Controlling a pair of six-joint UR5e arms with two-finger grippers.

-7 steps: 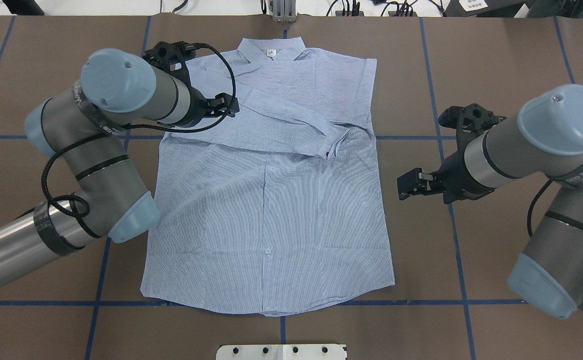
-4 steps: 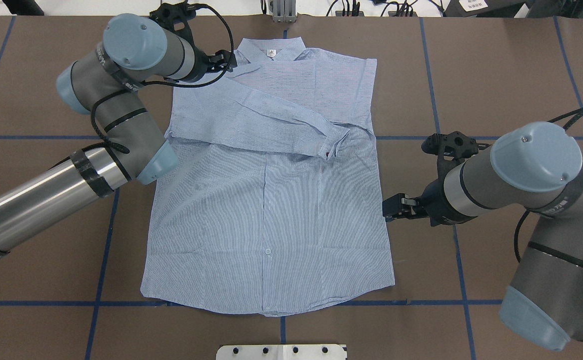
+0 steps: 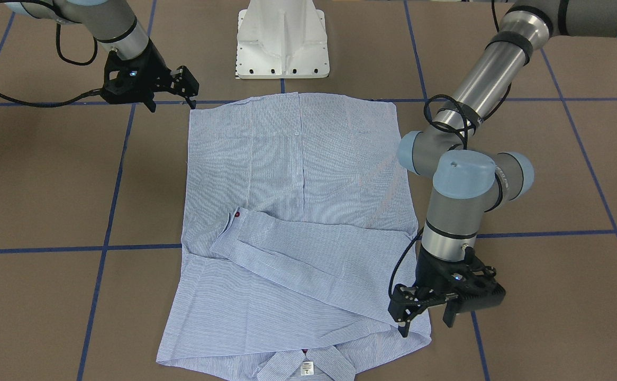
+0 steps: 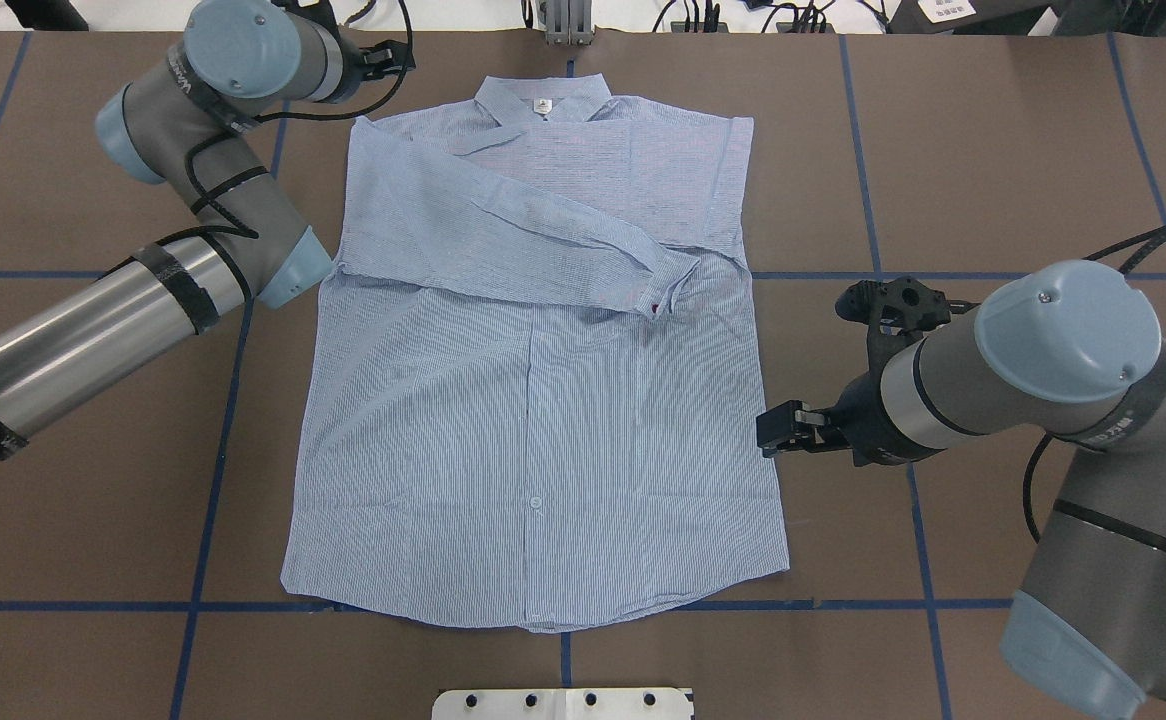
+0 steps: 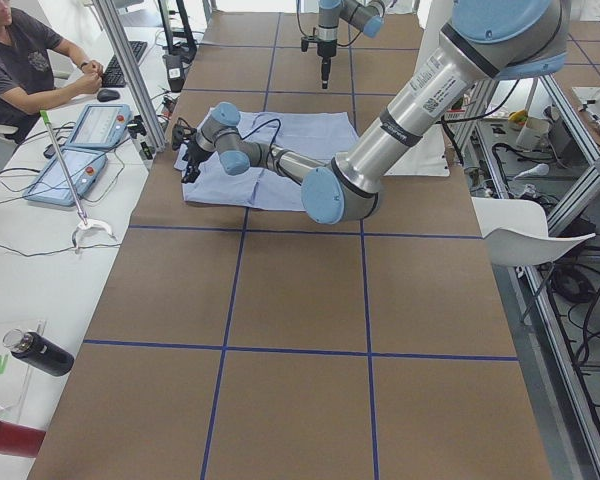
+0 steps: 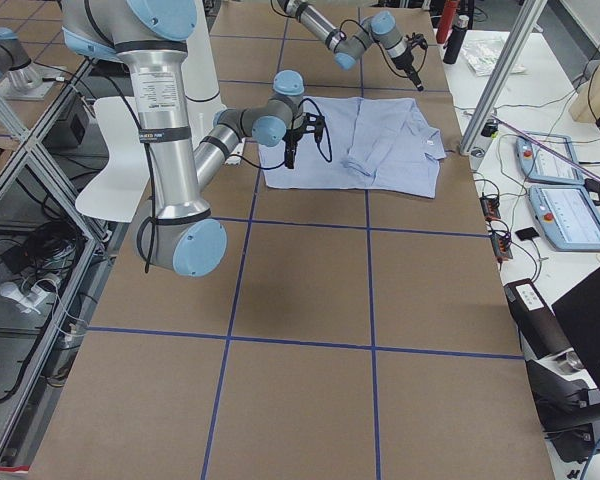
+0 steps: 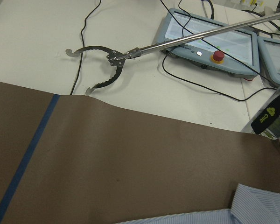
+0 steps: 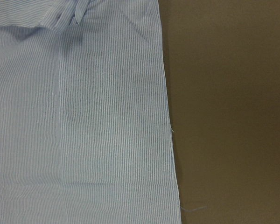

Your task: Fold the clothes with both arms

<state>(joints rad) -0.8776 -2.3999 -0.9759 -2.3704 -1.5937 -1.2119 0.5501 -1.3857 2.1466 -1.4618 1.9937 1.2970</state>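
Shirt (image 4: 543, 430) lies flat, buttons up, mid-tabletop (image 4: 993, 150), collar at 12 o'clock and hem at 6. One sleeve (image 4: 543, 235) is laid diagonally across the chest, which I take as squaring the body for the side folds. Left tool (image 3: 426, 320) hovers spread and empty by the shoulder at 11 o'clock; right tool (image 4: 775, 432) looks spread and empty just beside the side edge at 3 o'clock, probably staged to pick up that edge

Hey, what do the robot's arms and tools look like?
The left arm and right arm are grey tubes with light blue joint caps, silver segments, black bands and looping black cables. The left tool and right tool are black, two-fingered.
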